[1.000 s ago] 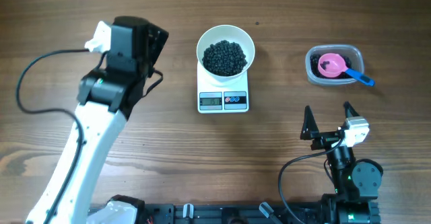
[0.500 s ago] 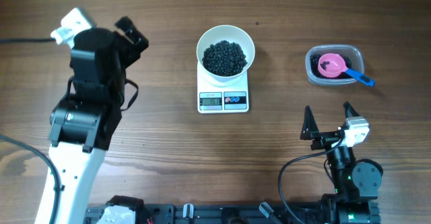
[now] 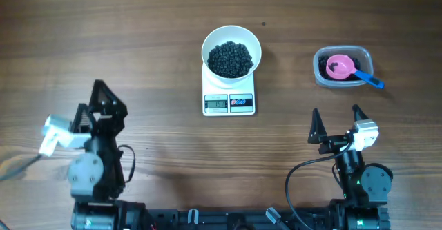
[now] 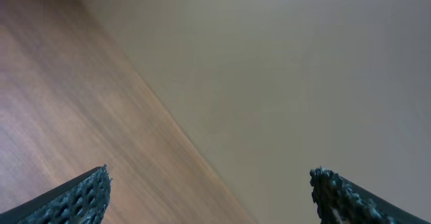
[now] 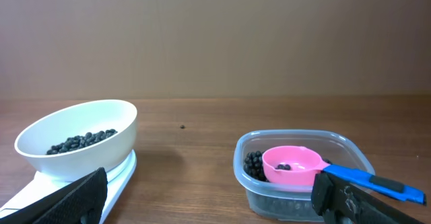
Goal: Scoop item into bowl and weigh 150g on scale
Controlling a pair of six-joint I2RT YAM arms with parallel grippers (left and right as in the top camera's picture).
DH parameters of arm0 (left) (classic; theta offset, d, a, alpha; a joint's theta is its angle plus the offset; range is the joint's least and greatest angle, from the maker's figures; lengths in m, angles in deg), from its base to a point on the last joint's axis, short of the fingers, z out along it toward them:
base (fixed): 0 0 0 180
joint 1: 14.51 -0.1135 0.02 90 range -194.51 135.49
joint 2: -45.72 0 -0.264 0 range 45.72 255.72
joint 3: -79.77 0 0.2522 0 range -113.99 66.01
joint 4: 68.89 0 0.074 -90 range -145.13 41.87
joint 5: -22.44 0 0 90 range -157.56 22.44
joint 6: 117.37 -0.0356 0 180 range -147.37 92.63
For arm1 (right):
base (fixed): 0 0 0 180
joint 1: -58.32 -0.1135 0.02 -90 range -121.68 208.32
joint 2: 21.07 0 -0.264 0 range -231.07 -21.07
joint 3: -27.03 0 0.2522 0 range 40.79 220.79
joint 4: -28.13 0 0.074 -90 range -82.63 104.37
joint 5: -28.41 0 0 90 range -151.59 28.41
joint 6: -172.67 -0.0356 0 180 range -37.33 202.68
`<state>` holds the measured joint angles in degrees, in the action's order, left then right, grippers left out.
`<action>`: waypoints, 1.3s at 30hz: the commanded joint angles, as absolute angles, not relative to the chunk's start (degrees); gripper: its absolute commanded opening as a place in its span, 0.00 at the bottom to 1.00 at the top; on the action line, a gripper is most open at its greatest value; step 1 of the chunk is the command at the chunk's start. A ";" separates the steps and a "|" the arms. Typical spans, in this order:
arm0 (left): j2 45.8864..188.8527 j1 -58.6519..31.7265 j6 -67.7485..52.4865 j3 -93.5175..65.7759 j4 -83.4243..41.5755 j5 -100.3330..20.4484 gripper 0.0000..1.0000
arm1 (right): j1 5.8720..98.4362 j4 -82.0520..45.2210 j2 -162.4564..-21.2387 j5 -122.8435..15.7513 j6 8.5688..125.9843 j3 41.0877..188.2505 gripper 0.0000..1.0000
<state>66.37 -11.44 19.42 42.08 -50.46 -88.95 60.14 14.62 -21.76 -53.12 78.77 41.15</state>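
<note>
The white bowl (image 3: 231, 41) stands on the scale (image 3: 229, 103) at the middle of the table, holding a dark heap of the item (image 3: 231, 59). In the right wrist view the bowl (image 5: 87, 124) and its black beans (image 5: 81, 142) are at the left, with the scale (image 5: 122, 173) under them. My left gripper (image 3: 97, 100) is at the near left, open and empty, far from the bowl. Its wrist view shows only bare wood and wall between its fingertips (image 4: 100, 178). My right gripper (image 3: 335, 112) is open and empty at the near right, pointing towards the tub.
A clear plastic tub (image 3: 322, 76) at the far right holds more beans and a pink scoop (image 3: 339, 66) with a blue handle (image 3: 373, 81). The tub (image 5: 303, 192) and scoop (image 5: 291, 162) show just ahead of the right gripper (image 5: 210, 183).
The left arm has drawn back from beside the bowl's left to the near left edge of the table, held high. The right arm, bowl, scale and tub have not moved.
</note>
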 commanded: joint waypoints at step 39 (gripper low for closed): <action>45.89 -11.51 -5.98 65.67 -51.56 -73.89 1.00 | 60.43 14.82 -21.28 -54.08 78.16 41.11 1.00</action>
